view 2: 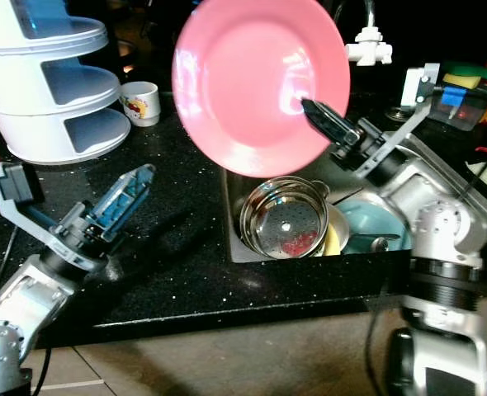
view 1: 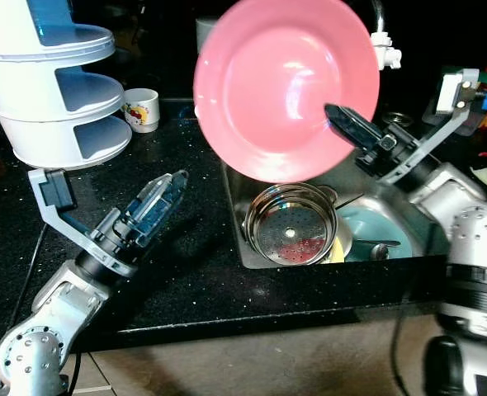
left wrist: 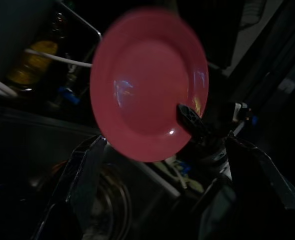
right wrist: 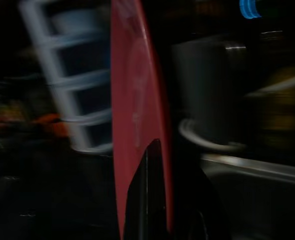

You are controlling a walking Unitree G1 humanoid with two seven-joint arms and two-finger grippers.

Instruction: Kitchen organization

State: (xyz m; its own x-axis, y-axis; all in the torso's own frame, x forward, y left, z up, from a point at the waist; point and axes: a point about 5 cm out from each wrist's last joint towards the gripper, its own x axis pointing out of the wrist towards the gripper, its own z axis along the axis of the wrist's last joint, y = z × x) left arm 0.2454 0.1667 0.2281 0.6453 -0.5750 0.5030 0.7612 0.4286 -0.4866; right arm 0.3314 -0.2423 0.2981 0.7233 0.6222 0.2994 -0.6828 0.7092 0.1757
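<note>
The right gripper (view 1: 342,120), jaws clenched on the pink plate (view 1: 286,87) held upright above the sink (view 1: 237,214), is nearer it than the left gripper (view 1: 165,194), whose jaws seem released over the desk (view 1: 186,272).

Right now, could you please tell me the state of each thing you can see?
Round pink plate: held up on edge above the sink.
Right gripper: shut on the plate.
Left gripper: open, empty, over the counter.
Perforated steel pot: upright in the sink.
White mug: upright on the counter.

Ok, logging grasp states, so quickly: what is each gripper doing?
Left gripper: open, holding nothing.
Right gripper: closed on the pink plate.
</note>
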